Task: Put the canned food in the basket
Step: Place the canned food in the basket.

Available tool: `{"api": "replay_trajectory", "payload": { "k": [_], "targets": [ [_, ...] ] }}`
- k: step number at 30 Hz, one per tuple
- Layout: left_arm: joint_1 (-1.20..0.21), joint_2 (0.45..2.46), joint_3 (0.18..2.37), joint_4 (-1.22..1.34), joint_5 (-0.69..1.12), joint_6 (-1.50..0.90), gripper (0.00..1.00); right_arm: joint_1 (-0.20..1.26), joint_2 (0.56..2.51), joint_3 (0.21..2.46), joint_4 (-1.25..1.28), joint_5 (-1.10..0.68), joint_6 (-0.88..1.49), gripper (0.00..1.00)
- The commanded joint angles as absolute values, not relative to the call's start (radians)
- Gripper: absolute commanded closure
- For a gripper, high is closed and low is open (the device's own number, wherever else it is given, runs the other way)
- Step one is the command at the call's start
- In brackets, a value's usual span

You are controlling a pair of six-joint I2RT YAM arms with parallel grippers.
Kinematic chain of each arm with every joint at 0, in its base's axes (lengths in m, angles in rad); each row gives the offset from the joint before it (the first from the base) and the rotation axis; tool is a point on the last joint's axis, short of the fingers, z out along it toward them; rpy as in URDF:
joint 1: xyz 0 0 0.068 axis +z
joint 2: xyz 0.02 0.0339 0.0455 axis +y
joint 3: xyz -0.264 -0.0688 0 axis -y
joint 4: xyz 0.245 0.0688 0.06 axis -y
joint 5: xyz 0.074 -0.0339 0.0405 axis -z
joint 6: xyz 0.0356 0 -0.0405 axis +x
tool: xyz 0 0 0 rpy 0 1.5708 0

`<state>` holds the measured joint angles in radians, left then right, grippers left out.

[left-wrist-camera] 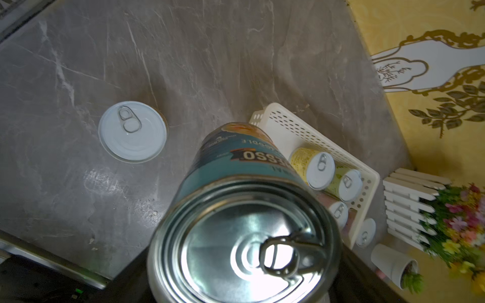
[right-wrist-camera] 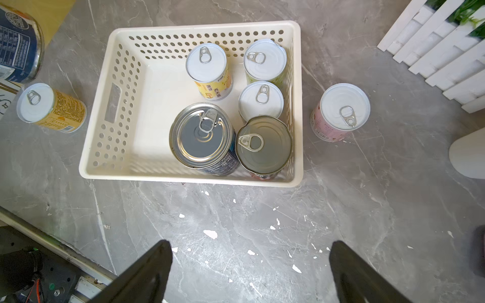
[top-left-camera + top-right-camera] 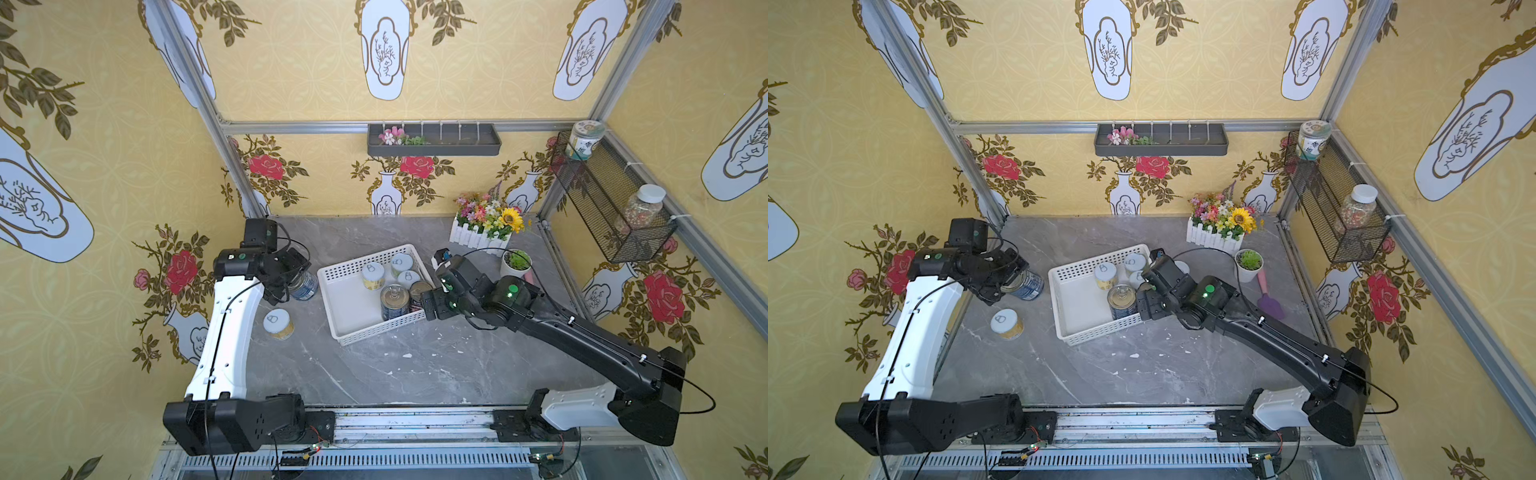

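The left claw [image 3: 294,279] grips a tilted dark blue can [image 3: 307,289] just beside the basket [image 3: 353,307]; the right claw [image 2: 250,265] hangs open and empty at its near rim; five cans [image 2: 202,136] stand inside; a yellow can [image 3: 278,323] and a pink can [image 2: 340,112] flank it on the counter [image 3: 395,365].

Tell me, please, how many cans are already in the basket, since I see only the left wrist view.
Observer: Five cans stand upright in the basket.
Operator: Thank you; is another can waiting beyond it?
Observer: Yes, a pink can stands on the table beside the basket, on the right arm's side.
Operator: And is the right gripper free?
Observer: The right gripper is open and empty, close to the basket.
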<state>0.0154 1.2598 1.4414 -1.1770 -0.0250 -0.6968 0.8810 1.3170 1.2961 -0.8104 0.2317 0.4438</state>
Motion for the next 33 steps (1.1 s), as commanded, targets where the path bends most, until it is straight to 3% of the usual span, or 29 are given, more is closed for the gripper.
{"api": "replay_trajectory", "payload": {
  "k": [1,13,33],
  "targets": [
    [-0.045,1.208,1.449,-1.154,0.068,-0.778,0.59,0.875,1.299,1.289,-0.784,0.244,0.447,0.03],
    [-0.409,1.192,1.336,-1.045,0.047,-0.965,0.61,0.852,1.285,1.277,-0.78,0.238,0.451,0.03],
    [-0.487,1.314,1.175,-0.913,0.005,-0.985,0.6,0.846,1.301,1.279,-0.782,0.215,0.446,0.03]
  ]
}}
